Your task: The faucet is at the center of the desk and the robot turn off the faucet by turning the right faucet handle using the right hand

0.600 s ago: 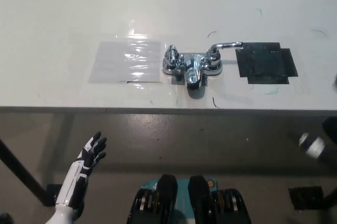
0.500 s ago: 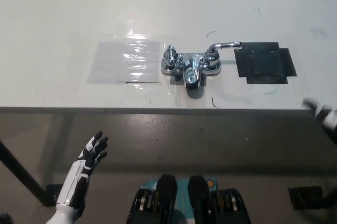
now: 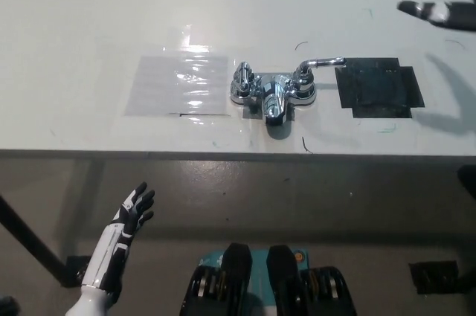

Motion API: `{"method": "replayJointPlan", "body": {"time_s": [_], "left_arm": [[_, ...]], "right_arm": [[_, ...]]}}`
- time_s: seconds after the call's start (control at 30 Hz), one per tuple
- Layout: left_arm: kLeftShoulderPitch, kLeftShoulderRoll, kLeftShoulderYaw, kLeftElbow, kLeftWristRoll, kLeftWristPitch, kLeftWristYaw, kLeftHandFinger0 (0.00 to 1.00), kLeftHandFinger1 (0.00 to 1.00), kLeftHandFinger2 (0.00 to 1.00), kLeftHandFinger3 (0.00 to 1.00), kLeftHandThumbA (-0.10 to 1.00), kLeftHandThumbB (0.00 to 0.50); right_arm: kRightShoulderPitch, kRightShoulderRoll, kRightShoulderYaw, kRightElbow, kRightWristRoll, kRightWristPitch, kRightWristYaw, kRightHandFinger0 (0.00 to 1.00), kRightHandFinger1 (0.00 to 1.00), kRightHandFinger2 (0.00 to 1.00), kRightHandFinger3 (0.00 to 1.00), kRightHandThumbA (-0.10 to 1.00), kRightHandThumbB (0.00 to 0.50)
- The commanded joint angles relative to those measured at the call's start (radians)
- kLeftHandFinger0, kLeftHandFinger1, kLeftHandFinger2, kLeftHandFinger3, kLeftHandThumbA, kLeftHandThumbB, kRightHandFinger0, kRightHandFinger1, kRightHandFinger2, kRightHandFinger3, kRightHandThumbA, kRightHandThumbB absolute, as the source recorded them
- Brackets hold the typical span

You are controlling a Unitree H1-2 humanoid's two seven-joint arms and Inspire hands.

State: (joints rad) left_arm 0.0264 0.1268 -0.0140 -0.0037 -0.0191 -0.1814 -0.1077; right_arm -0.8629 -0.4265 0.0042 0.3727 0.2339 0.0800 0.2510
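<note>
A chrome faucet stands at the middle of the white desk, its spout pointing toward the front edge. Its right handle is a lever that sticks out to the right, over the edge of a dark tape patch. The left handle is short and upright. My black right hand is only partly in view at the far right edge, blurred, raised above the desk, well up and right of the lever. My white left hand rests open below the desk's front edge at the lower left.
A clear plastic sheet lies taped flat on the desk left of the faucet. The desk's front edge runs across the middle of the picture, with floor below it. The right hand's shadow falls right of the dark patch.
My right hand has moved from in front of the desk's front edge at the right to above the desk's far right. The left hand and the faucet have stayed put.
</note>
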Motion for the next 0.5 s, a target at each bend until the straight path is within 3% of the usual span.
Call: {"method": "replayJointPlan", "body": {"time_s": [0.0,0.17,0.27,0.47], "left_arm": [[-0.019,0.018,-0.015,-0.027,-0.001,-0.053,-0.029,1.00,1.00,1.00,1.00,0.98,0.293],[-0.022,0.019,-0.020,-0.023,-0.005,-0.052,-0.033,1.00,1.00,1.00,1.00,0.98,0.296],[-0.021,0.020,-0.023,-0.026,-0.004,-0.042,-0.032,1.00,1.00,1.00,1.00,0.98,0.327],[-0.020,0.023,-0.026,-0.015,-0.006,-0.064,-0.034,1.00,1.00,1.00,1.00,0.98,0.297]], "right_arm": [[-0.218,0.016,0.056,0.276,-0.022,0.069,0.130,1.00,1.00,1.00,1.00,1.00,0.341],[-0.318,0.041,0.132,0.493,-0.099,0.040,0.159,1.00,1.00,1.00,1.00,1.00,0.377],[-0.354,0.058,0.179,0.587,-0.141,-0.001,0.164,1.00,1.00,1.00,1.00,1.00,0.387],[-0.424,0.082,0.323,0.759,-0.275,-0.102,0.163,1.00,1.00,1.00,1.00,1.00,0.448]]}}
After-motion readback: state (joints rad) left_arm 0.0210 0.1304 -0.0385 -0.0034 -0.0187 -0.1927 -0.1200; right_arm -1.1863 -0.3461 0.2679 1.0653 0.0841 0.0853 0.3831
